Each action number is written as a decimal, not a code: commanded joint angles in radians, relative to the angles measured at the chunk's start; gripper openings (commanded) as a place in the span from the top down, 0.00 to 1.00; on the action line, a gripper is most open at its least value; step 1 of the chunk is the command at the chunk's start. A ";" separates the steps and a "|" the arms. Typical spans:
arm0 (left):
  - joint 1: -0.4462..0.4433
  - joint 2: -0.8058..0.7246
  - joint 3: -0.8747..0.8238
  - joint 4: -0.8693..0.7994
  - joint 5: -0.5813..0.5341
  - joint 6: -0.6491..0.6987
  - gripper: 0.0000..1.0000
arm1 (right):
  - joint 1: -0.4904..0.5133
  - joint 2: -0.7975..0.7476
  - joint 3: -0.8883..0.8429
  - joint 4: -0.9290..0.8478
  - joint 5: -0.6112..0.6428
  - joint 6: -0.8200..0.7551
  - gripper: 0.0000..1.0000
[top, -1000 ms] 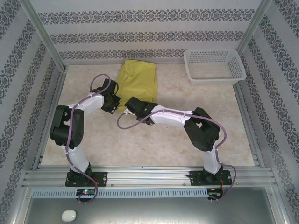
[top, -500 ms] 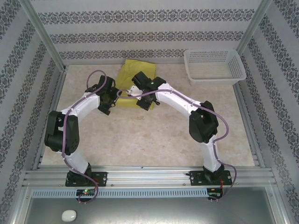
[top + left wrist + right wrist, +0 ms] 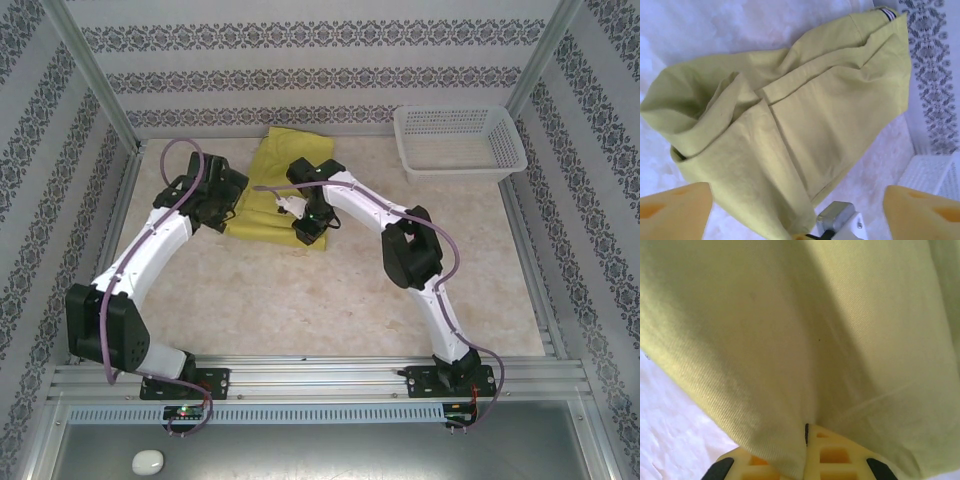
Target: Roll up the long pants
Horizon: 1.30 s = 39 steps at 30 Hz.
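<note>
Grippers are numbering two, pants one pair, baskets one. The left gripper (image 3: 230,205) is hanging wide open, holding nothing, just beside the mustard yellow-green soft cloth long pants (image 3: 275,165). The long pants are lying at the back middle of the pale marbled table (image 3: 330,300), running from the back wall toward the arms. The right gripper (image 3: 310,228) is pinching their near edge. The white plastic mesh basket (image 3: 460,140) is sitting well apart on the right, leaving bare table between.
</note>
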 commanded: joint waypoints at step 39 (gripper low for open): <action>-0.056 0.723 0.384 -0.068 -0.051 0.026 0.32 | -0.143 0.142 0.305 -0.048 0.065 0.054 0.44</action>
